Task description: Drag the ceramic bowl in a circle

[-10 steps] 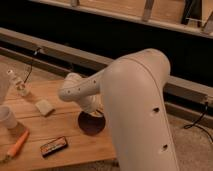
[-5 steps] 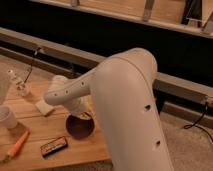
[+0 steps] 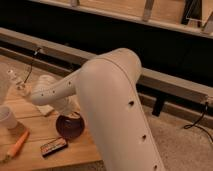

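Note:
The ceramic bowl (image 3: 69, 127) is dark maroon and glossy, with a reddish inside. It is held tilted over the wooden table (image 3: 30, 162) near the table's right edge. My gripper (image 3: 71, 114) reaches down from the white wrist to the bowl's far rim and holds it. The big white arm (image 3: 117, 110) sweeps in from the lower right and hides part of the table behind it.
A pale cup (image 3: 7, 118) stands at the left. An orange carrot (image 3: 17, 144) and a dark flat packet (image 3: 53, 146) lie in front of the bowl. A pale sponge (image 3: 46, 109) lies behind it, and a clear bottle (image 3: 14, 77) stands at the far left. The floor lies to the right.
The arm has swung to the left and the bowl has moved left with it over the table, coming nearer to the packet and the carrot.

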### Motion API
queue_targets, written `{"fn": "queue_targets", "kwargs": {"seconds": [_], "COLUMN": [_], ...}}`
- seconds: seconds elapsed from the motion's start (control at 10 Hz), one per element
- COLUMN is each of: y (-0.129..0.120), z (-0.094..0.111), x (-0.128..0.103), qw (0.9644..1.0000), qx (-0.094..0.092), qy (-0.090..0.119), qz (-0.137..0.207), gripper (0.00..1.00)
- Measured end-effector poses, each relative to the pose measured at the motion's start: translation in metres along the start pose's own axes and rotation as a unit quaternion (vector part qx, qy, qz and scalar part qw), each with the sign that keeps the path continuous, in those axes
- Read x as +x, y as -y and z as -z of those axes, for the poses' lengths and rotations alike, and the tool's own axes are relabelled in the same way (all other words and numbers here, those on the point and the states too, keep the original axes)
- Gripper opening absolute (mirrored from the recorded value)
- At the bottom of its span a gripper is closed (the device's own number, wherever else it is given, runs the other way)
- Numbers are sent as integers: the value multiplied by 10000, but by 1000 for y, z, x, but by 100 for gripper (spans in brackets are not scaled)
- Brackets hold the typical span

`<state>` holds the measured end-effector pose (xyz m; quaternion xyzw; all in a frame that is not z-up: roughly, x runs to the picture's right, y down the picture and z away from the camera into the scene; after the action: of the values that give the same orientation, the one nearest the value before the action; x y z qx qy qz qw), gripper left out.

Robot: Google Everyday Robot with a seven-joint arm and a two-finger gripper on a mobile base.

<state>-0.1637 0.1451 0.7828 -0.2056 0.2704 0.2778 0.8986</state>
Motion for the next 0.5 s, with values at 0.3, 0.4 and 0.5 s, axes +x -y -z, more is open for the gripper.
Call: {"fn": "queue_targets", "kwargs": {"seconds": [0.3,0.4,0.5], "y": [-15,-18,-21], "z": [2,3,4], "x": [-22,-28,-35], "qw": [9998,9997,9996], "qx": [18,16,20], "qy": [30,41,64], "qz": [208,245,280], "gripper": [0,0,0]}}
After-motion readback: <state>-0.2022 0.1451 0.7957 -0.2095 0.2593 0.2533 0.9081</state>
